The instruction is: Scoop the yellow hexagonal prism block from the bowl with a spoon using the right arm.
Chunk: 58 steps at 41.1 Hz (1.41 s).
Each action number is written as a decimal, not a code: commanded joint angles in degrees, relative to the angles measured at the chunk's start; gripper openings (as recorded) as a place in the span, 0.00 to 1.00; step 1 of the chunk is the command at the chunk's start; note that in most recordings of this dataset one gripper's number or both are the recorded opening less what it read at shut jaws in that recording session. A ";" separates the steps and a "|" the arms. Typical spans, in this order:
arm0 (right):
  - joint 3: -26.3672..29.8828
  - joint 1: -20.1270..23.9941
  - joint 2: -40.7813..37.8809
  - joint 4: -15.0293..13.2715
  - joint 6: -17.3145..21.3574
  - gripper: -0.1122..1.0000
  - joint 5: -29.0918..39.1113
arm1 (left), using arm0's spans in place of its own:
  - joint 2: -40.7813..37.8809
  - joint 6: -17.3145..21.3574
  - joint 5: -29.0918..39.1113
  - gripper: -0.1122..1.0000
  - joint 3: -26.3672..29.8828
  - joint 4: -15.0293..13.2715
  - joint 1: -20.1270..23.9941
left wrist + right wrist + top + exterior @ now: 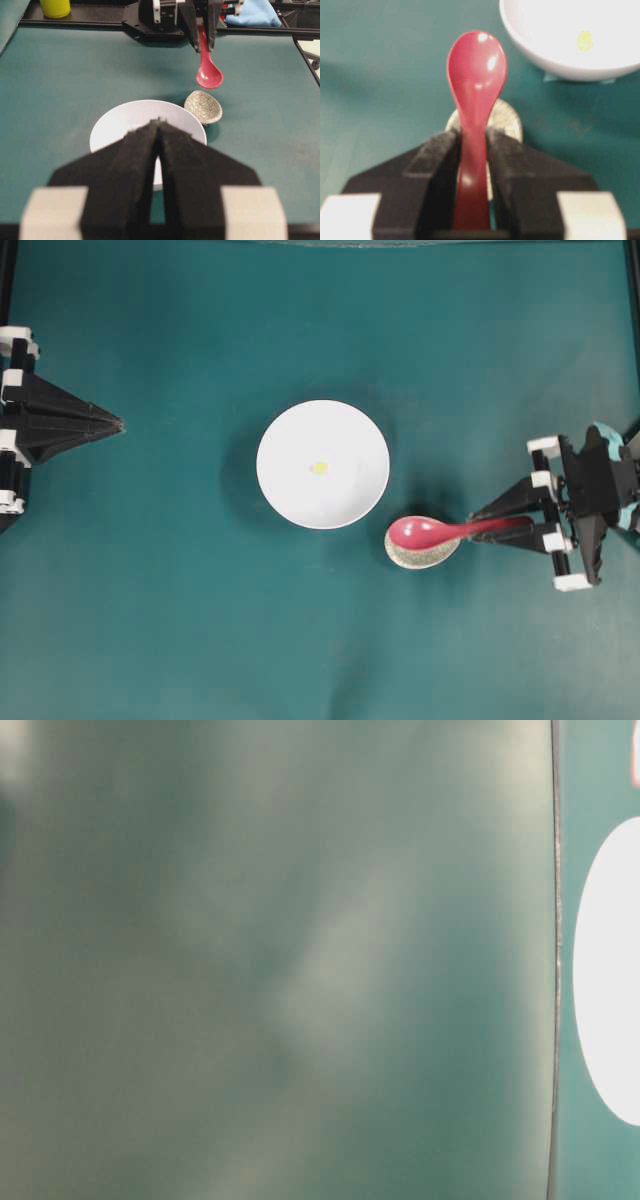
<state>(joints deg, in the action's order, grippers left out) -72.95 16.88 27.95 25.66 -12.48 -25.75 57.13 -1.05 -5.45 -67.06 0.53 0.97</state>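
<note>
Now, step in hand: you have the spoon [476, 85] in the grip and lifted clear of the table; the scooping itself is not yet begun.
Right gripper [472, 145]: its two pads are closed on the spoon's handle, one on each side. The oval scoop points forward, away from the gripper, hollow side up.
Spoon's place: in the left wrist view it hangs in the air above the small speckled dish [203, 106], not touching it. From overhead the scoop covers part of that dish.
Bowl [300, 500]: ahead of the right gripper and a little to one side, near the scoop's tip but apart from it. In the right wrist view its rim is at the upper right, beyond the scoop.
Yellow block [319, 468]: it lies alone on the bowl's floor, close to the middle. It is much smaller than the scoop.
Left gripper [159, 131]: fingers pressed together, nothing between them, parked at the bowl's far side from your working arm.
Next move, as I judge: carry the scoop over the near rim, tip it down to the bowl's floor just before the block, and slide under it slowly.
Risk: a block so small and light can be pushed along the smooth floor instead of climbing in.
</note>
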 commanded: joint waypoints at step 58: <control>20.13 -20.30 4.31 -8.88 -4.39 0.32 37.44 | 0.00 0.00 -0.97 0.10 1.49 0.09 0.88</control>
<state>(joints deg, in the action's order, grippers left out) -55.28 -3.08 33.31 16.88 -17.05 10.90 57.22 -1.05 -5.71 -67.15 0.53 1.41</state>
